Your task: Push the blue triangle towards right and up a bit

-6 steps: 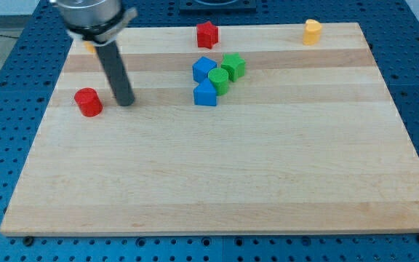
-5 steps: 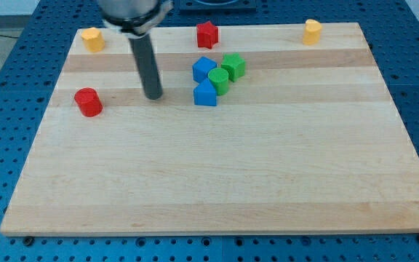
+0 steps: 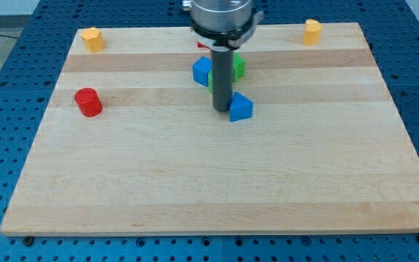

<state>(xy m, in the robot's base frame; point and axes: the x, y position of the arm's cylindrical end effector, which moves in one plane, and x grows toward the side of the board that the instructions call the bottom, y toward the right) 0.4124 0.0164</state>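
The rod stands upright near the middle of the surface (image 3: 195, 189), toward its top edge. My tip (image 3: 221, 110) touches the blue triangle (image 3: 241, 108) on its left side; there is no claw to judge.

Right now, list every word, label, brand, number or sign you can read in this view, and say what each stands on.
None: nothing readable shows. The wooden board, the blue triangle, the red cylinder and the other blocks carry no markings. My tip sits just to the view's left of the blue triangle; the rod is plain and dark.
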